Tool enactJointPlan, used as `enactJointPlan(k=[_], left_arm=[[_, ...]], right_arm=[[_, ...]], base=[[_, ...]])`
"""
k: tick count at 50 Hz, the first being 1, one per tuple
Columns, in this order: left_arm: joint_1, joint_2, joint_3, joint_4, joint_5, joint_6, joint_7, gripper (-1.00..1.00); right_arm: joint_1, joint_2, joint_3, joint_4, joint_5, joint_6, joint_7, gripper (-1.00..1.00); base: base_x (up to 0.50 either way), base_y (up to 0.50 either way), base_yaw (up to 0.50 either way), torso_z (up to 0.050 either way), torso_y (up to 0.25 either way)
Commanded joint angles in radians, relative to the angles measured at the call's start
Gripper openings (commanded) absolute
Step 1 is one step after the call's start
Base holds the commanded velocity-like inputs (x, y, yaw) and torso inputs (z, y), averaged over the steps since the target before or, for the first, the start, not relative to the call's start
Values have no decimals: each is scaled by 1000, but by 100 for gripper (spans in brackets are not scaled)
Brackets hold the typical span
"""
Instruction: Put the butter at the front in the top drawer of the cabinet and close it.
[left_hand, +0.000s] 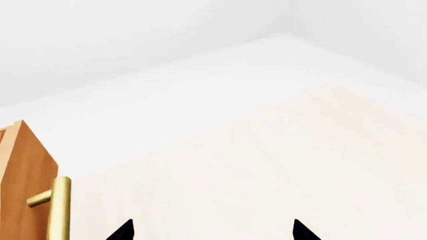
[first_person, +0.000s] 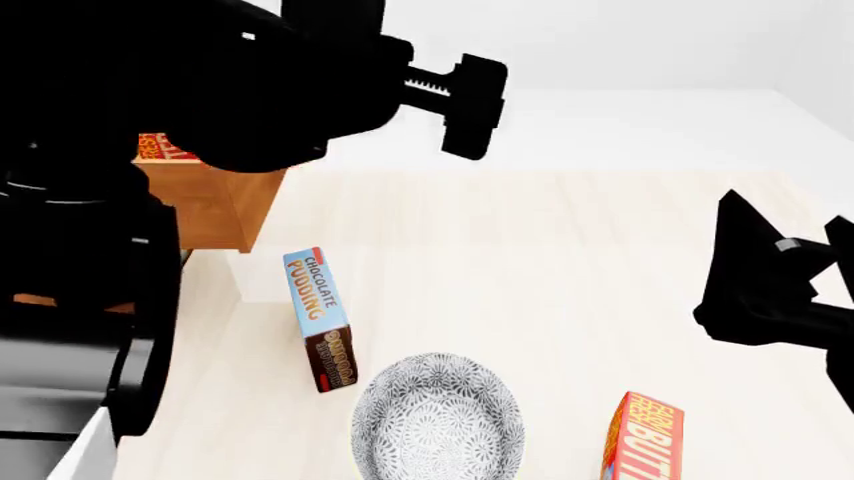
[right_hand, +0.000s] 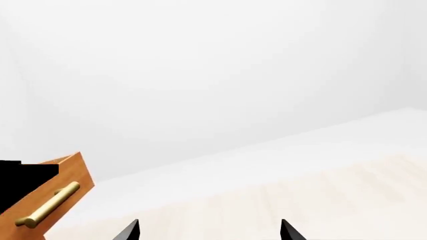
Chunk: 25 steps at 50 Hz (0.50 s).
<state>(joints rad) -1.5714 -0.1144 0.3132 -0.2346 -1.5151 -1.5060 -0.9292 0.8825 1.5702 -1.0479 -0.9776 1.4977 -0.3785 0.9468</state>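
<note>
The cabinet's top drawer (first_person: 220, 205) stands pulled out at the left of the head view, mostly hidden behind my left arm. A red and orange butter carton (first_person: 160, 148) shows inside it. A second, like butter carton (first_person: 645, 438) stands at the near right on the pale floor. My left gripper (first_person: 470, 108) hangs open and empty above and to the right of the drawer. In the left wrist view the left gripper (left_hand: 213, 230) is beside the drawer's brass handle (left_hand: 59, 205). My right gripper (first_person: 787, 245) is open and empty at the right, above the second carton. From the right wrist view, the right gripper (right_hand: 210, 230) faces the drawer (right_hand: 63, 180) from a distance.
A blue and brown chocolate pudding box (first_person: 320, 318) lies just in front of the drawer. A patterned grey bowl (first_person: 438, 420) sits near it, to the left of the second carton. White walls close the space at the back.
</note>
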Motion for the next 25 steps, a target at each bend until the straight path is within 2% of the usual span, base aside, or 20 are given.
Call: enactJointPlan(k=[1,13,25], left_arm=[[90,-30,63,85,-221,-2,-164,100],[152,-43,111,115,-212,31,-148,100],[174,-71,151,64,-110,87,-89,100]], right_arm=[[-13,0,-8,4,-14,-16,-2,100],[-20,0,-10,-5,-26,-23,7,100],[-30,0,-15,-1,-34,-36,2,100]], base=[[0,0,0,0,0],[0,0,0,0,0],[0,0,0,0,0]])
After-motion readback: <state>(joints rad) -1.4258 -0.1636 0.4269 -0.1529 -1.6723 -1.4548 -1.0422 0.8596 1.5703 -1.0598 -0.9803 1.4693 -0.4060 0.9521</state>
